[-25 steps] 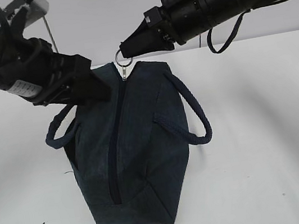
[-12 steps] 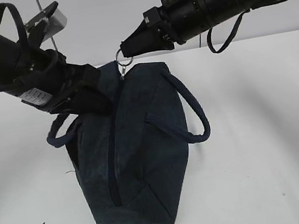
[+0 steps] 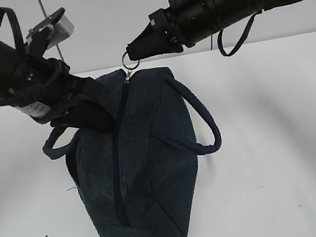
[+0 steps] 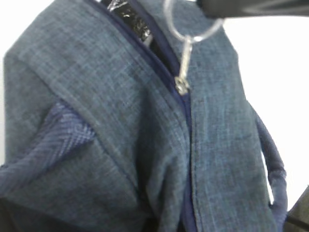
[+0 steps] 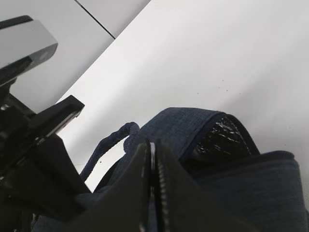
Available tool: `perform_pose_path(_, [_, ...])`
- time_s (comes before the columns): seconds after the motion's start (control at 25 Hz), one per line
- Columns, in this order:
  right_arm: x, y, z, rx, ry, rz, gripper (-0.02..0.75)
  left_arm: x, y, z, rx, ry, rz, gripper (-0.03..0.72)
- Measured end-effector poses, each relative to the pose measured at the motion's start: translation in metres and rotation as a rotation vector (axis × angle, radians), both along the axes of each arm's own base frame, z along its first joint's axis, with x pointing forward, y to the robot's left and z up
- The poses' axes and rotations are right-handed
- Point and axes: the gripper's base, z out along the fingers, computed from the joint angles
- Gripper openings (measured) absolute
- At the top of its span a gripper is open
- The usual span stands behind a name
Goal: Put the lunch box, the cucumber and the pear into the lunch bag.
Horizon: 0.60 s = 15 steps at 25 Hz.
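Note:
The dark navy lunch bag (image 3: 149, 174) stands on the white table, zipped along most of its top. My right gripper (image 3: 131, 52) is shut on the metal ring pull (image 3: 127, 59) at the bag's far end; the thin ring (image 5: 152, 154) shows between its fingers. My left gripper (image 3: 103, 120) is shut on a fold of the bag's fabric (image 4: 159, 203) on its upper left side, next to the zipper. The slider (image 4: 182, 86) hangs from the ring (image 4: 193, 36), with a small dark gap (image 4: 130, 19) behind it. The lunch box, the cucumber and the pear are out of view.
Two rope-like handles hang off the bag, one to the right (image 3: 196, 112) and one to the left (image 3: 54, 147) under my left arm. White table (image 3: 284, 152) surrounds the bag. A grey camera housing (image 5: 24, 43) sits on the left arm.
My left gripper has come down onto the bag's upper left side and shut on its fabric. The bag has leaned a little to the left. The right gripper has kept hold of the ring.

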Motion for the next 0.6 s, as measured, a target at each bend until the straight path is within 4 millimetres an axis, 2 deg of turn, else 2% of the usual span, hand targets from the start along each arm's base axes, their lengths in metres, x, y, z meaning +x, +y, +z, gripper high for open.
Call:
perform_pose_path(0.4, [0.005, -0.003, -0.002, -0.034, -0.023, -0.050, 0.006, -0.010, 0.003, 0.007, 0.018, 0.006, -0.071, -0.006])
perform_pose_path(0.6, [0.015, -0.014, -0.005, -0.034, -0.021, -0.080, 0.006, -0.014, 0.004, 0.012, 0.020, 0.006, -0.086, -0.006])
